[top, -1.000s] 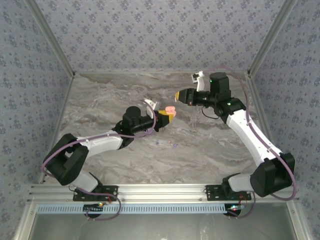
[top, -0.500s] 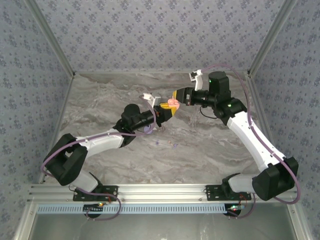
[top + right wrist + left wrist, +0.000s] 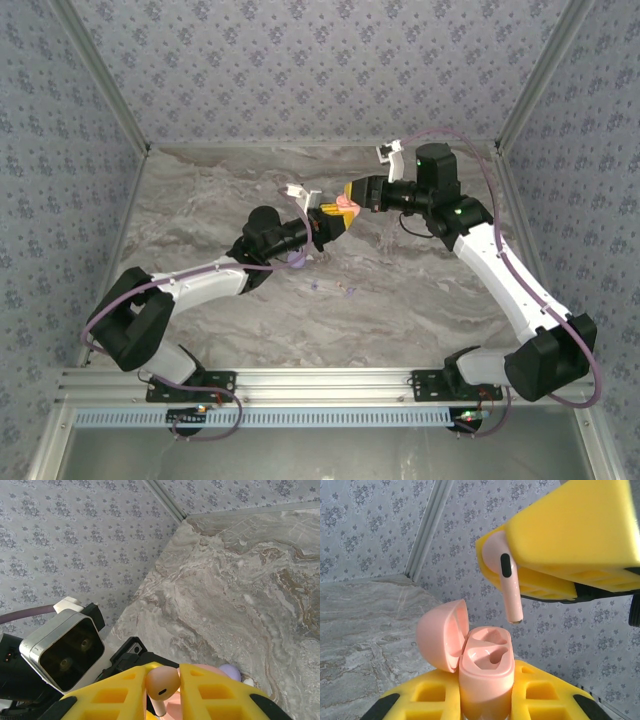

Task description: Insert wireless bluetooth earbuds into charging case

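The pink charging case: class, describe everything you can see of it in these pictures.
The glossy pink plastic charging case is small and rounded. Its domed lid is hinged open, leaning left, baring two moulded wells that look empty. It stands upright, clamped between the yellow foam pads of the left gripper. A pink stemmed earbud, pinched in the right gripper, hangs stem-down just above the wells, not touching it.

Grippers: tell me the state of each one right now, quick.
Left gripper: closed on the pink charging case, whose lid is open.
Right gripper: closed on a pink earbud, not yet in the case.
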`<state>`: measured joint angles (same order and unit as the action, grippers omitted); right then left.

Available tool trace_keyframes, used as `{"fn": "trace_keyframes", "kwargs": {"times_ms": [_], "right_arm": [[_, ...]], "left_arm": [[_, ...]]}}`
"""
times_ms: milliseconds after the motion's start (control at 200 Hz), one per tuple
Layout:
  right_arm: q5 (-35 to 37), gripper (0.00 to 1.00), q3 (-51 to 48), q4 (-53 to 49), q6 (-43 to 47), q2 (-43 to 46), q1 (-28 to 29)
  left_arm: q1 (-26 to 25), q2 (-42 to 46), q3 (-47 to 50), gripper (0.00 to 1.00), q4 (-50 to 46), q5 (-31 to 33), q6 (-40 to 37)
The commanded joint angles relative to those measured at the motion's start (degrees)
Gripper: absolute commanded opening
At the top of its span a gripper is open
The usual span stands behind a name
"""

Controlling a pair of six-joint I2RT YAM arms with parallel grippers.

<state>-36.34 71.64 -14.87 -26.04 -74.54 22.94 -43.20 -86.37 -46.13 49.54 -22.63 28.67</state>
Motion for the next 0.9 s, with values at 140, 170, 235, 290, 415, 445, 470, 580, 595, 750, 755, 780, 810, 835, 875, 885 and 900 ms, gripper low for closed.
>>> {"fn": "trace_keyframes", "kwargs": {"times_ms": [140,170,235,290,415,445,470,580,595,750,755,780,810,835,875,885,900], "right_arm": [[0.7,0.24,1.3,-1.1,1.5,1.8,0.4],[0.8,0.24,1.3,-1.3,1.4,1.9,0.4],[0.7,0.24,1.2,-1.2,1.4,1.9,0.4],[0.7,0.24,1.1,-1.3,1.5,1.9,0.5],[0.6,0.24,1.0,-1.5,1.8,1.9,0.6],[0.7,0.24,1.0,-1.4,1.8,1.9,0.6],[0.7,0.24,1.0,-1.4,1.9,1.9,0.7],[0.9,0.24,0.8,-1.5,1.9,1.9,0.7],[1.0,0.24,0.8,-1.5,2.0,1.9,0.7],[1.2,0.24,0.8,-2.0,2.1,1.9,0.8],[1.2,0.24,0.7,-2.0,2.1,1.9,0.7],[1.2,0.24,0.7,-1.9,2.2,1.9,0.8],[1.2,0.24,0.7,-2.1,2.2,1.9,0.8],[1.2,0.24,0.6,-2.1,2.3,1.9,0.8],[1.2,0.25,0.7,-2.1,2.4,1.9,0.9],[1.2,0.25,0.6,-2.1,2.4,1.9,0.9],[1.2,0.25,0.6,-2.2,2.4,1.9,0.9]], "left_arm": [[-0.3,2.0,-2.0,0.14,2.9,0.7,2.0],[-0.3,2.0,-1.9,0.14,3.1,0.7,2.0],[-0.4,2.1,-1.7,0.14,3.6,0.7,2.3],[-0.4,2.1,-1.8,0.14,4.0,0.6,2.4],[-0.3,2.2,-1.8,0.15,4.4,0.7,2.8],[-0.4,2.2,-1.8,0.14,4.7,0.5,2.8],[-0.3,2.3,-1.7,0.14,4.8,0.4,2.8],[-0.4,2.4,-1.9,0.14,4.6,0.2,2.8],[-0.3,2.4,-1.9,0.14,4.7,0.3,2.8],[-0.3,2.7,-1.9,0.14,4.6,0.1,2.6],[-0.3,2.8,-1.9,0.14,4.6,0.1,2.6],[-0.4,2.8,-1.9,0.14,4.6,0.1,2.6],[-0.4,2.8,-1.9,0.14,4.6,0.0,2.6],[-0.4,2.8,-1.9,0.14,4.6,0.0,2.6],[-0.4,3.0,-1.8,0.14,4.7,0.0,2.6],[-0.4,3.0,-1.9,0.14,4.7,0.0,2.6],[-0.4,3.0,-1.9,0.14,4.7,0.0,2.6]]}}
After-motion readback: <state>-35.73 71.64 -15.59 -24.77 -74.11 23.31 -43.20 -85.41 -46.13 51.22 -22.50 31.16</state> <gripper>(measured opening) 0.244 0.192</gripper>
